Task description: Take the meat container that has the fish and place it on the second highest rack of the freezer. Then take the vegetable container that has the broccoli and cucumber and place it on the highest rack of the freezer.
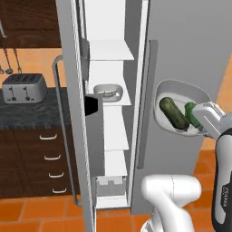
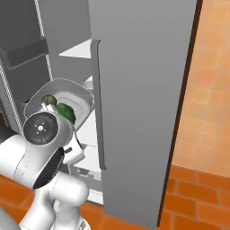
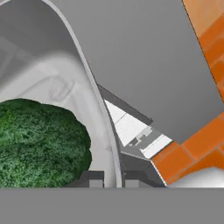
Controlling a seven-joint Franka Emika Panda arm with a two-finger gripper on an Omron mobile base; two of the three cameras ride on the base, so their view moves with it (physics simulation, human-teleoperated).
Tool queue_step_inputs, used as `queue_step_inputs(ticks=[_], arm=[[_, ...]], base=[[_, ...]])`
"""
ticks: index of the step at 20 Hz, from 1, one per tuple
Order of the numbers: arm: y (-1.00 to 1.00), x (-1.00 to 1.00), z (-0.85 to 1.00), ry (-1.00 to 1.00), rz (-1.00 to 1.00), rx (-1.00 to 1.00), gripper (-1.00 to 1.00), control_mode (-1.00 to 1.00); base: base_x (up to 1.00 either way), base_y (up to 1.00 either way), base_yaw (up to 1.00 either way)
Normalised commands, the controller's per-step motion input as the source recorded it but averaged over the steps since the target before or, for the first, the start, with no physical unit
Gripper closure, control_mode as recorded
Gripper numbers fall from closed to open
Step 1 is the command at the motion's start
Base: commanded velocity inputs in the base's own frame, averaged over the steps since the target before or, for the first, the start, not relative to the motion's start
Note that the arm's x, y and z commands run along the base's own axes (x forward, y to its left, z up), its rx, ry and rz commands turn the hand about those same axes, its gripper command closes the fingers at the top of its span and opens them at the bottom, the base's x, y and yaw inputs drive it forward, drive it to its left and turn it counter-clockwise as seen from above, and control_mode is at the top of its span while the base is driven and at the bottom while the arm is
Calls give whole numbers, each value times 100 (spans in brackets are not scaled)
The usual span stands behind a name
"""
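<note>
- Vegetable container [image 1: 181,97] is off any surface, held up in front of the closed right-hand door [image 2: 143,90] of the freezer [image 1: 113,27], right of the open compartment. It is tipped, its open face turned toward the left base camera.
- Inside it: cucumber [image 1: 173,113] lying across the bowl, broccoli [image 1: 192,113] at the near edge next to the gripper [image 1: 205,123]. In the hand view the broccoli [image 3: 41,144] sits close against the bowl wall.
- Gripper is clenched on the container's rim; the hand view shows the thin rim passing between the two fingertips [image 3: 95,178].
- Meat container [image 1: 108,92] already rests on a white shelf inside the freezer, with the highest rack [image 1: 111,50] just above it and bare.
- Risk: the bowl is tilted, so the cucumber could roll or slide out during the carry.
- Risk: the grip is on one edge only; a quick swing could twist the bowl in the jaws.
- Risk: the path to the top shelf runs leftward past the door edge and its bar handle [image 1: 146,104]; clipping either could knock the bowl loose. The opening looks narrow for it.
- Hard to make out: the fish inside the meat container shows only as a dark streak.
- Hidden: in the right base view the arm's joint [image 2: 42,128] covers the lower half of the bowl.
- The freezer's top is cropped in both base views.
</note>
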Motion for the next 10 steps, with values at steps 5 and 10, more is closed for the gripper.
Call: queue_step_inputs(ticks=[5, 10], arm=[[0, 0, 0, 0, 0, 0, 100, 100], [0, 0, 0, 0, 0, 0, 100, 100]], base=[[27, 55, 8], [80, 4, 7]])
